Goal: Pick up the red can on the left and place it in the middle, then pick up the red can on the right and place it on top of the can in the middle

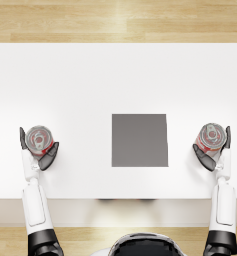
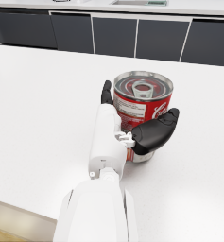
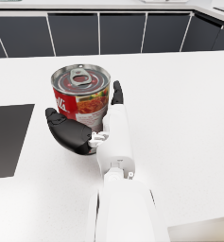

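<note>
Two smooth white arms, each ending in a dark left hand (image 1: 39, 150) or right hand (image 1: 211, 150), black bands near the shoulders.

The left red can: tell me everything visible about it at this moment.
The left red can is a short metal tin with a red printed label carrying white lettering and a pale text panel, and a silver ribbed lid with a pull tab. It stands upright and unopened on the white table, left of the grey square mat. The left hand wraps around it, dark fingers on both sides.
</note>
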